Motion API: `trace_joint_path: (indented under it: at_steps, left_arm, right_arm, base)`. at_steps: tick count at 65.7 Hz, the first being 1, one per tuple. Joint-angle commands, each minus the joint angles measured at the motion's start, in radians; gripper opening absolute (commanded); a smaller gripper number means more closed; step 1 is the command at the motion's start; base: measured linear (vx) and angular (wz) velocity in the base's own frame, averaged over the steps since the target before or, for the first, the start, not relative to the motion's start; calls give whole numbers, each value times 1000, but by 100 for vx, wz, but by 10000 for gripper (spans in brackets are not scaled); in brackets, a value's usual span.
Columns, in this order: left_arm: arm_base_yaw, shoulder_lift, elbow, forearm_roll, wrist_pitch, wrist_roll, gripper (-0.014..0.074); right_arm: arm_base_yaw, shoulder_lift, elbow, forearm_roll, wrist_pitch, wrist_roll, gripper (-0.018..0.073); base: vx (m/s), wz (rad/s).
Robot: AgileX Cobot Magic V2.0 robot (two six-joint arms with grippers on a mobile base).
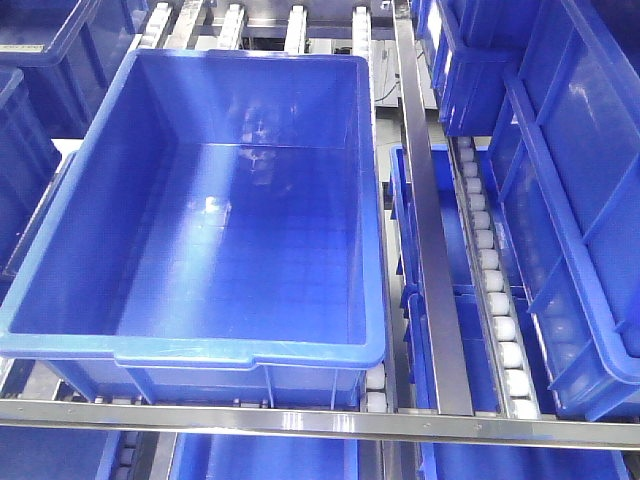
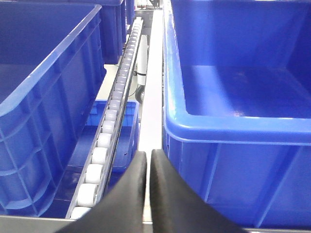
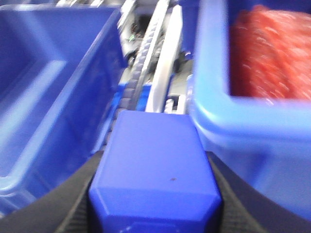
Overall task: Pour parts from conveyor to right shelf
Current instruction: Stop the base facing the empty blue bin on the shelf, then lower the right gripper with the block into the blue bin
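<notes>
In the right wrist view a bright-blue block, one of the parts, fills the space between the black fingers of my right gripper, which is shut on it. It hangs over a roller track between two blue bins of the right shelf. My left gripper is shut with nothing in it, over a steel rail just left of a large blue bin. The front view shows one big bin with nothing on its grid floor. Neither gripper shows in the front view. The conveyor is out of view.
White roller tracks and steel rails run between the bins. A second bin stands left of my left gripper. In the blurred right wrist view, the bin to the right holds something red. More blue bins sit on the level below.
</notes>
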Motion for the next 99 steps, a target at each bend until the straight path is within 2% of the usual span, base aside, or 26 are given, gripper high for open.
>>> trace_joint_path:
  at_steps: [1, 11, 32, 47, 59, 65, 76, 83, 91, 99]
  left_arm:
    - [-5, -11, -19, -8, -79, -8, -6]
    - [-5, -11, -19, -8, -79, -8, -6]
    - [-5, -11, -19, -8, -79, -8, -6]
    - [-5, -11, -19, -8, -79, -8, -6]
    - [-5, -11, -19, -8, -79, -8, -6]
    - [-5, -11, -19, -8, -79, -8, -6]
    - [-5, -11, -19, -8, -79, -8, -6]
    - [-5, -11, -19, -8, -79, -8, -6]
    - [-5, -11, -19, -8, -79, -8, -6]
    - [-5, -11, -19, -8, -79, -8, -6]
  right_arm:
    - [46, 88, -94, 23, -96, -25, -4]
    - [160, 247, -189, -9, -96, -25, -4]
    - [500, 630, -384, -96, -195, 6, -4]
    - [631, 918, -553, -103, -201, 6, -4]
    - [686, 1129, -738, -109, -163, 6, -4]
    - [701, 1241, -858, -119, -87, 18, -4]
    - [708, 1420, -1090, -170, 94, 115, -4]
    - [708, 1521, -1232, -252, 206, 193, -4]
    - [708, 1622, -1365, -339, 288, 281, -4]
    - [708, 1709, -1475, -372, 348, 347, -4]
  base:
    - [0, 0]
    - [0, 0]
    - [0, 0]
    - [0, 0]
    - [0, 0]
    - [0, 0]
    - [0, 0]
    - [0, 0]
    - [0, 0]
    - [0, 0]
